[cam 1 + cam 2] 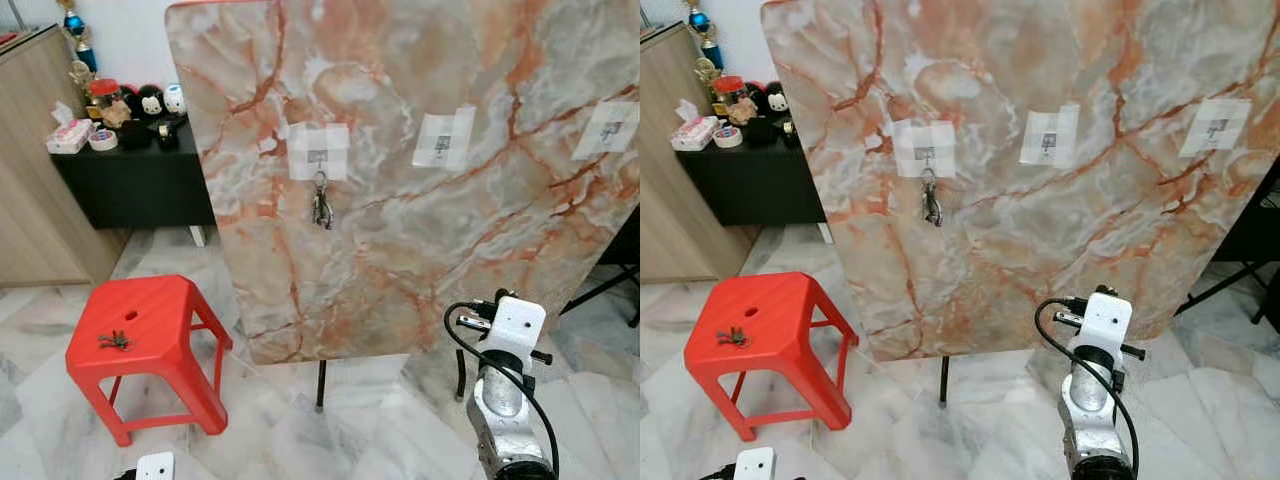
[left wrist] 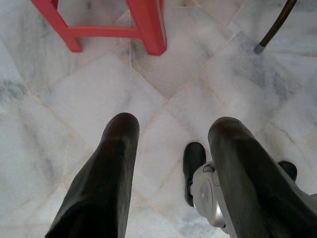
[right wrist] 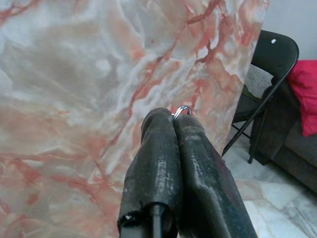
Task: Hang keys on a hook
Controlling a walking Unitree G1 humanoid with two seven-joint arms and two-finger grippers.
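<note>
keys [image 1: 322, 203] on left hook [image 1: 318, 157] of board [image 1: 440, 250] | stool [image 1: 150, 325] left, front | table [image 1: 130, 175] behind

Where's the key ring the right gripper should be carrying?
In the right wrist view, the key ring pokes out from between the right gripper's closed fingertips, raised before the marble board.

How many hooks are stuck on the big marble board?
3, in a row across the marble board: the left hook with keys hanging, the empty middle hook, and the empty right hook.
</note>
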